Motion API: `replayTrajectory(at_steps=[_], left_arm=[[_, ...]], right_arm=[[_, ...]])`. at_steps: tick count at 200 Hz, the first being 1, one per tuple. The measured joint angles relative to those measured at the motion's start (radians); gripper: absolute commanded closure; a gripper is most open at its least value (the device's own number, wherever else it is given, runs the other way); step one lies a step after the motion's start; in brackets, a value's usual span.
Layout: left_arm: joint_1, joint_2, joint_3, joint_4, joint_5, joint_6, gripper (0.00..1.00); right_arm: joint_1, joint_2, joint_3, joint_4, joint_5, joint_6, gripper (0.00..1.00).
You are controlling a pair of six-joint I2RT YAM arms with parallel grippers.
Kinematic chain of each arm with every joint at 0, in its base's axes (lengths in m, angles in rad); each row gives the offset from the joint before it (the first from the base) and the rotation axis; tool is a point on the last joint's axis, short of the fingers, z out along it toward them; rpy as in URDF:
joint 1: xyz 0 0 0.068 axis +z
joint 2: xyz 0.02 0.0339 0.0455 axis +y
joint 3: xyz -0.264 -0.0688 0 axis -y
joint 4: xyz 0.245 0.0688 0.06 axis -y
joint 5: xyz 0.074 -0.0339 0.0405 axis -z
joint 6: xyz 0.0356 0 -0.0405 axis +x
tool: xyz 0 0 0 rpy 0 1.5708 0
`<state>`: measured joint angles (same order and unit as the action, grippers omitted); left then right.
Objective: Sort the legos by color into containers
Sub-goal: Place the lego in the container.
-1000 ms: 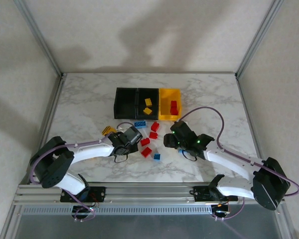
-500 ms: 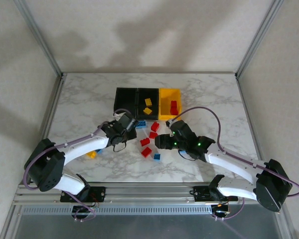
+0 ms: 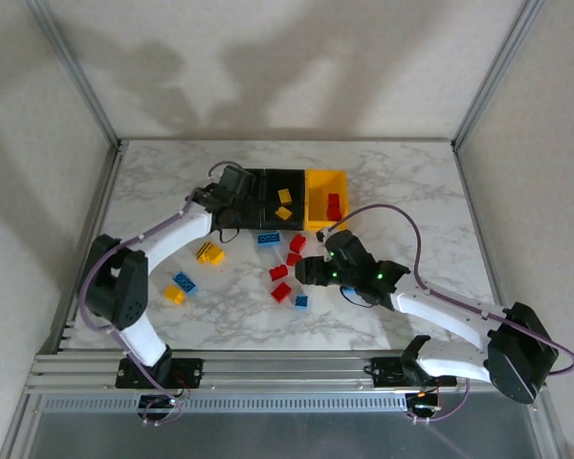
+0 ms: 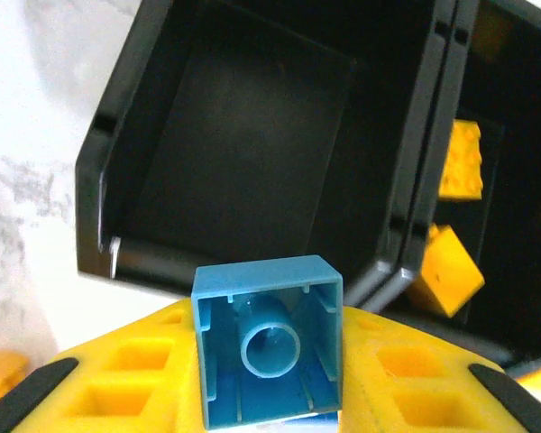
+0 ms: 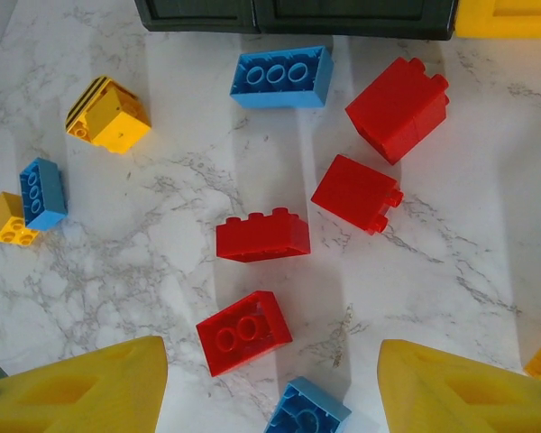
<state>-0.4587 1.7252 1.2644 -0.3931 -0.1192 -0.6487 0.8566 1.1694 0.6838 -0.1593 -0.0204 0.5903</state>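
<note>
bins (image 3: 320, 186) 3 | loose red legos (image 5: 262, 238) 4 | blue legos (image 5: 281, 76) 4+ | yellow legos (image 5: 113, 122) 2+

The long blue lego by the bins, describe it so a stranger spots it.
Find the row of three bins at the far side of the table. Just before the black ones lies a blue lego. Its nearest neighbours are all red.

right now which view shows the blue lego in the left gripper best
Left wrist: the blue lego sits centre frame, hollow underside facing the camera, pinched by the left gripper. In top external the gripper hides it.
</note>
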Motion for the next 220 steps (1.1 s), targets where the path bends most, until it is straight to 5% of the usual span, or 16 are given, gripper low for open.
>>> replayTrajectory(at_steps=[63, 90, 126, 220], left_arm=[[0.043, 0.219, 0.159, -0.010, 0.019, 0.044, 0.72], [0.050, 0.267, 0.186, -0.018, 0.021, 0.050, 0.63], [0.053, 0.282, 0.220, -0.031, 0.023, 0.058, 0.48], [0.051, 0.230, 0.208, -0.034, 0.029, 0.063, 0.44]], right_arm=[[0.000, 0.001, 0.001, -0.002, 0.008, 0.001, 0.37], [0.000, -0.003, 0.001, -0.006, 0.023, 0.002, 0.37], [0.000, -0.003, 0.001, -0.010, 0.027, 0.005, 0.37], [0.000, -0.012, 0.027, -0.059, 0.092, 0.023, 0.35]])
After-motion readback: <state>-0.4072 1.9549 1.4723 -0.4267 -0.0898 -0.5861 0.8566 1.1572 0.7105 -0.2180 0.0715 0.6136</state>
